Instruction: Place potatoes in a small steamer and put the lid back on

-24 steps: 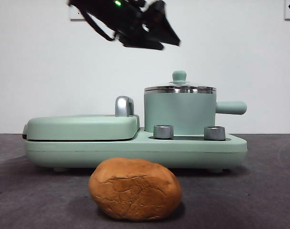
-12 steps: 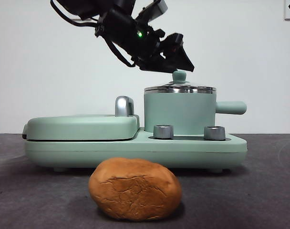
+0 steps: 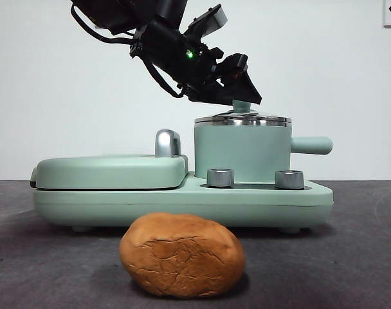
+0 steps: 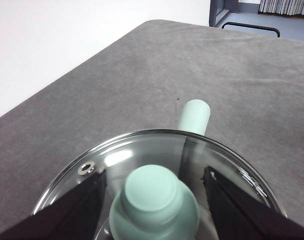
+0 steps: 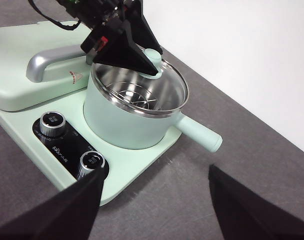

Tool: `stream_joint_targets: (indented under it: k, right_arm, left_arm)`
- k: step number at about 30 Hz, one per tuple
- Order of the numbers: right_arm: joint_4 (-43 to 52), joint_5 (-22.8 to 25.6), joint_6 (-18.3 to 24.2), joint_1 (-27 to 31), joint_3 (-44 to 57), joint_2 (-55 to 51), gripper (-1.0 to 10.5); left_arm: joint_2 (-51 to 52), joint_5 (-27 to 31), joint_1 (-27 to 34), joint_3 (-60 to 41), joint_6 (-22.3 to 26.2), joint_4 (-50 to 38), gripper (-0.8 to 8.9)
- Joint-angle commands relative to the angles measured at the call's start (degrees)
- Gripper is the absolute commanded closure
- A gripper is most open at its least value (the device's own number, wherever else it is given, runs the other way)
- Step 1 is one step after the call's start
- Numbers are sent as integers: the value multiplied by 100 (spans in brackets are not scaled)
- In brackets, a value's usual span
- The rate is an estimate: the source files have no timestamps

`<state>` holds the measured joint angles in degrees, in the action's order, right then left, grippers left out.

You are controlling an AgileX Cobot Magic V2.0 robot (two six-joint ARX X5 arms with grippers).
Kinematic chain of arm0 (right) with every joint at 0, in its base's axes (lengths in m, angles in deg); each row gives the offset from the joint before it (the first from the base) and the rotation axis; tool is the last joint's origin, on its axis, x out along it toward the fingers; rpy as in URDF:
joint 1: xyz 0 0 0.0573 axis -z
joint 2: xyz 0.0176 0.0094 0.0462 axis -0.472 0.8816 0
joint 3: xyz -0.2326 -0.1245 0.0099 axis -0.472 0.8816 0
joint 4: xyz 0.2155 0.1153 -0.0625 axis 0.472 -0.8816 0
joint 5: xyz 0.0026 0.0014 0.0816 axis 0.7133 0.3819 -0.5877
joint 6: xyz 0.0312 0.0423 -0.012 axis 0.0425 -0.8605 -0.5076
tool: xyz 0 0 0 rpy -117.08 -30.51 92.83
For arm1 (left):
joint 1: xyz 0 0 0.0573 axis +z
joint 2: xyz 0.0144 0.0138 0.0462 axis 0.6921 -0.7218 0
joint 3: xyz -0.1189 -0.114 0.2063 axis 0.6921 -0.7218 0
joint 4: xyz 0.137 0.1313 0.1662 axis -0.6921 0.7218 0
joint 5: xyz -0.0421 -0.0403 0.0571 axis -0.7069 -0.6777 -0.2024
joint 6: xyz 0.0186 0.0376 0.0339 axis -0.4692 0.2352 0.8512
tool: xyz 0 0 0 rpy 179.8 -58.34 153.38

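Observation:
The potato (image 3: 181,255), orange-brown with cracked skin, lies on the table in front of the appliance. The small steamer (image 3: 242,151) stands on the appliance's right side with the glass lid (image 3: 242,120) on it. My left gripper (image 3: 239,90) has come down from the upper left onto the lid's green knob (image 4: 154,202). Its jaws are open, one on each side of the knob with small gaps. In the right wrist view the steamer (image 5: 132,120) and the left gripper (image 5: 119,42) over the lid (image 5: 142,90) show. My right gripper (image 5: 154,200) waits open, away from the pot.
The flat mint-green griddle (image 3: 112,170) with a chrome handle (image 3: 168,143) fills the appliance's left half. Two steel dials (image 3: 220,177) (image 3: 289,179) sit in front of the pot. The steamer's side handle (image 3: 311,145) sticks out to the right. Grey table surface (image 3: 350,257) surrounds the potato.
My left gripper has dropped from high above the griddle down and to the right onto the lid's knob. The potato, lid and steamer have not moved.

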<state>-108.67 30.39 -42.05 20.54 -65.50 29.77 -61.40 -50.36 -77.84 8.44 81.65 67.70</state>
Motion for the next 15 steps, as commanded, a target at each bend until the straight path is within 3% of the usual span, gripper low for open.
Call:
stream_joint_targets:
  k: [1,5,12,15]
  right_arm:
    - [37,22,-105,-20,-92,17,615]
    - [37,22,-105,-17,-92,17,615]
    - [35,22,-105,-17,-92,17,615]
    - [35,22,-105,-17,-92,17,615]
  left_arm:
    - [-223,28,4,170,33,-72,512]
    - [-256,31,28,170,31,-63,521]
    - [-254,31,33,170,31,-81,811]
    - [-245,31,33,175,31,-81,807]
